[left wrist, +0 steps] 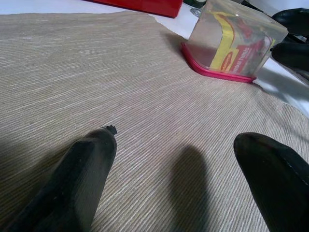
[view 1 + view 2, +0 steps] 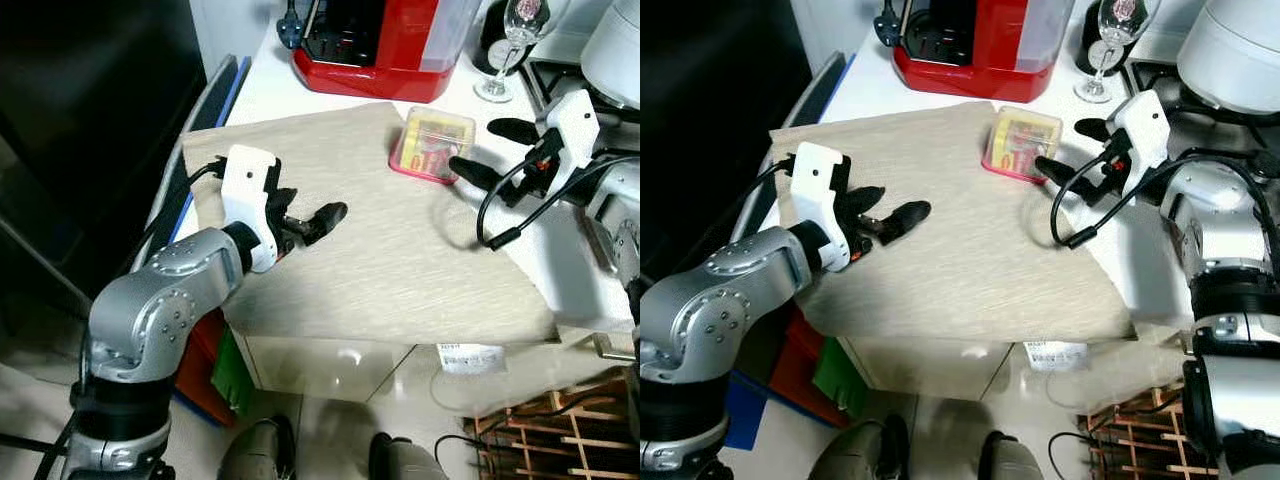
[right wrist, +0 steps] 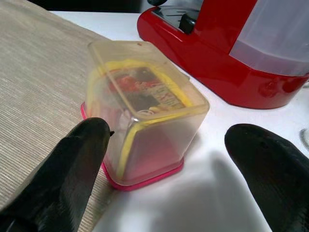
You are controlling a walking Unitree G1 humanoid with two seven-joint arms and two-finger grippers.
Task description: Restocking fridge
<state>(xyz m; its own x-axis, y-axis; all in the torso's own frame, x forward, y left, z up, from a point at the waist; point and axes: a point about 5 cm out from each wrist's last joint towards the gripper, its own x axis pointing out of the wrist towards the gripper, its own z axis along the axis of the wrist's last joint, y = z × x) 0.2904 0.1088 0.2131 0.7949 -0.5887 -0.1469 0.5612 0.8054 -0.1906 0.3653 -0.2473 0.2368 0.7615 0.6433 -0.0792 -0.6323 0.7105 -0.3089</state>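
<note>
Your right gripper, jaws apart, sits just beside the box, which lies at its 9 o'clock on the cloth's far edge. Your left gripper, also spread, is well apart.

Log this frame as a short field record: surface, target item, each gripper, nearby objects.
surface: white counter partly covered by a beige cloth
target item: clear plastic container with pink base, at the cloth's far right edge, upside down on its lid
right gripper: open, fingers just short of the container's right side, not closed on it
left gripper: open, hovering over the cloth, apart from the container
nearby objects: red appliance behind the container; wine glass to its right
</note>
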